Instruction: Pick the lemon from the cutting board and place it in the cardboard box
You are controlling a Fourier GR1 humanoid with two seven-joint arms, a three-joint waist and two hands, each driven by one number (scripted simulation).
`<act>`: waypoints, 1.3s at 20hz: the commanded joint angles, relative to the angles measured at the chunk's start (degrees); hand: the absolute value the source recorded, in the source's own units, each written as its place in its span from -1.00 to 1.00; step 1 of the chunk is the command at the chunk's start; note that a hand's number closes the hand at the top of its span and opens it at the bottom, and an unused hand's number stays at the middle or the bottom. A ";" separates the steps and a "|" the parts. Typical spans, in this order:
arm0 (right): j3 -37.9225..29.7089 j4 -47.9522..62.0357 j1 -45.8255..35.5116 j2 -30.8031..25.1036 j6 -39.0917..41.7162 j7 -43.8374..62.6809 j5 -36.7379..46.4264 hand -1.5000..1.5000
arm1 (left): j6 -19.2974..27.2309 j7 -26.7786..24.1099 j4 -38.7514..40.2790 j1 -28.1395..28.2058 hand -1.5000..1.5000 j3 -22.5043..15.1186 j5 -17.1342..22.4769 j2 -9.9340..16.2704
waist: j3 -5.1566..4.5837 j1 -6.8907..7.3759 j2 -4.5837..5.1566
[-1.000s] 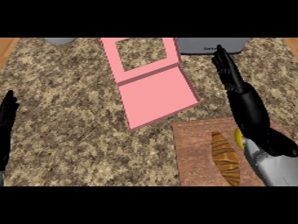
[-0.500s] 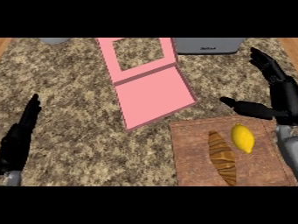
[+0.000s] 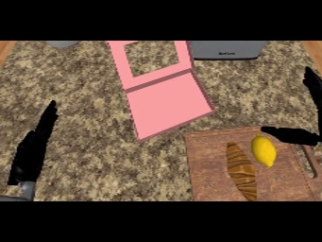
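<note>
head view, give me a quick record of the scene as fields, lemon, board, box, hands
lemon: yellow lemon lying on the cutting board, not held
beside lemon: croissant just to its left on the same board
box: pink box open and flat on the counter, up and left of the board
right hand: right hand open, thumb reaching toward the lemon's top, no contact visible
left hand: left hand open, resting at the view's left, away from everything
task state: lemon not yet picked
</note>
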 commanded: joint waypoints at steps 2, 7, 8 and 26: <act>4.24 -1.07 0.44 -11.35 5.27 7.56 8.93 -1.00 | 0.15 -1.14 1.48 0.72 0.00 -0.68 -0.74 -1.37 | -0.15 0.32 -0.03; 9.09 -4.36 0.16 -22.46 20.83 17.80 10.22 -1.00 | -1.48 1.75 0.13 -1.83 0.00 0.94 0.62 0.31 | -0.21 0.21 -0.09; 9.92 -6.93 0.95 -24.34 23.82 20.39 9.70 -1.00 | -0.72 2.05 -1.54 0.48 0.00 0.33 0.26 -0.04 | -0.22 0.34 -0.43; 16.77 -16.60 1.25 -9.19 33.52 47.57 21.09 -1.00 | -5.33 -3.09 2.10 1.39 0.00 4.30 -2.23 -3.57 | 0.04 0.68 0.03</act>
